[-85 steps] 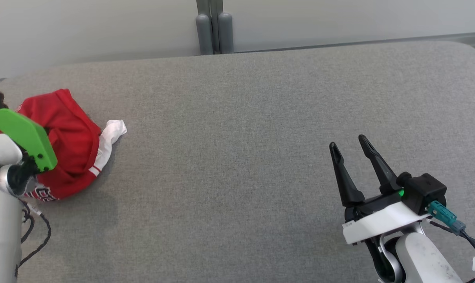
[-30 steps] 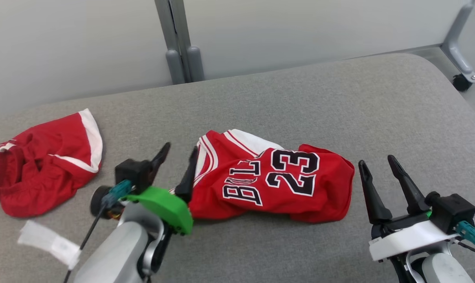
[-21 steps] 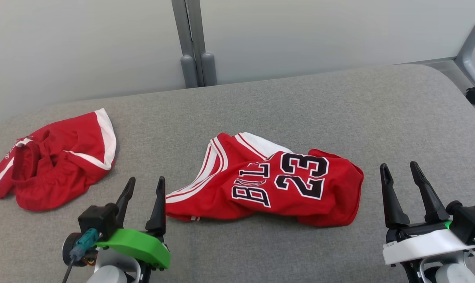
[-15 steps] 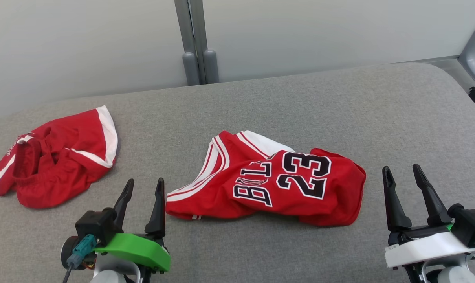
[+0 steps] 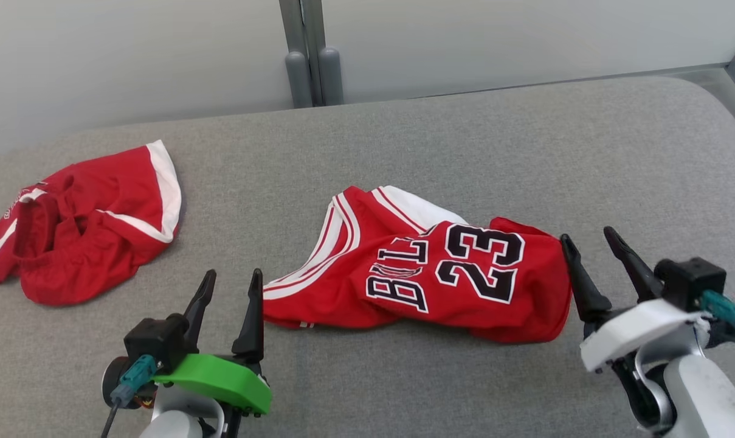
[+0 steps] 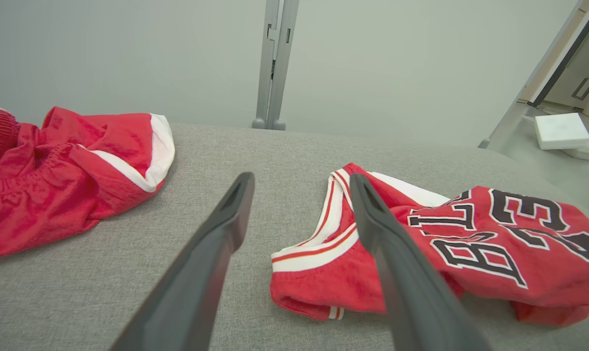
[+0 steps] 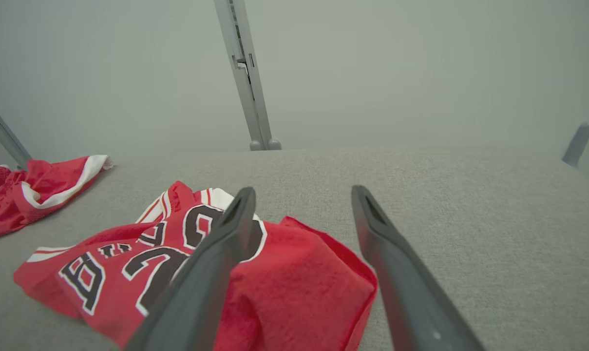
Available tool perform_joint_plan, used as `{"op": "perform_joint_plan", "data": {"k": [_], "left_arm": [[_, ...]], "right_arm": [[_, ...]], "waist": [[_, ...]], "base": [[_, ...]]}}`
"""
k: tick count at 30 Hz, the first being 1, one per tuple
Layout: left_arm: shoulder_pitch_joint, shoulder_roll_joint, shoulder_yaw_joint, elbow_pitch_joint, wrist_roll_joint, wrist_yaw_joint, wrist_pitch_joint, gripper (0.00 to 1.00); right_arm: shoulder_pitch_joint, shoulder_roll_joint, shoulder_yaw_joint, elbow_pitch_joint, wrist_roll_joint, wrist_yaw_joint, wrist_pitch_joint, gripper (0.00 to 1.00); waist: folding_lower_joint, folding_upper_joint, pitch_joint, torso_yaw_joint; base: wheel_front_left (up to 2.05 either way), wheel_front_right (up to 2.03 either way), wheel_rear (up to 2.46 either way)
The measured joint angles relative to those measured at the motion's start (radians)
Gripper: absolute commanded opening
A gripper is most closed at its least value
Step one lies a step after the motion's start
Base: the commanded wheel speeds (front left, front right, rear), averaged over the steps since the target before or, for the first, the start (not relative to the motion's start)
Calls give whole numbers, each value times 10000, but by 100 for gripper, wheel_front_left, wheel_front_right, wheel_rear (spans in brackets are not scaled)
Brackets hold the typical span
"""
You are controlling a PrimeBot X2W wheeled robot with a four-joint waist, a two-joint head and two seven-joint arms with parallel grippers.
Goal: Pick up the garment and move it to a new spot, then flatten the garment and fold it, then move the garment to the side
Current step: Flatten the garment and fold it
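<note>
Crumpled red fabric basketball jersey (image 5: 440, 274) is lying bunched mid-surface on the grey woven padded table (image 5: 403, 134), between my two claws; it is showing black white-edged "23" and lettering, plus white-and-red striped trim; cloth is looking soft, wrinkled, folding over itself; my left claw (image 5: 233, 274) is hovering just beside the striped edge, long dark tapered fingers spread wide, gripping nothing; my right claw (image 5: 587, 235) is sitting just beside the opposite end, likewise spread, empty; heaped red shorts (image 5: 81, 225) with white band are lying well apart on my left.
</note>
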State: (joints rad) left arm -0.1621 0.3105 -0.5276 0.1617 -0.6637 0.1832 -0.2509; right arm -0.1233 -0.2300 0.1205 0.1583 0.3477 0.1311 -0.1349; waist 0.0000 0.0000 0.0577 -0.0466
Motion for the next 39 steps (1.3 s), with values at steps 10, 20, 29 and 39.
{"op": "perform_joint_plan", "data": {"k": [10, 20, 29, 39], "left_arm": [[-438, -75, -88, 198, 59, -127, 40, 100], [-530, -127, -100, 326, 58, -176, 25, 100], [-1099, -320, -253, 178, 245, -253, 29, 100], [-1896, -815, -443, 617, 401, -610, -54, 100]], "right_arm": [[-1766, -809, 1361, 2234, 1432, 0, 3779, 95], [-1754, -1045, 911, 1904, 1308, 0, 3616, 0], [-4085, -1538, 522, 1693, 1475, 2, 3772, 0], [-7170, -1921, 291, 5016, 1827, 2, 3741, 0]], "waist": [[0, 0, 524, 625], [0, 0, 625, 1168], [0, 0, 1420, 1558], [0, 0, 2723, 2265]], "base": [[0, 0, 0], [0, 0, 0], [0, 0, 0], [0, 0, 0]]}}
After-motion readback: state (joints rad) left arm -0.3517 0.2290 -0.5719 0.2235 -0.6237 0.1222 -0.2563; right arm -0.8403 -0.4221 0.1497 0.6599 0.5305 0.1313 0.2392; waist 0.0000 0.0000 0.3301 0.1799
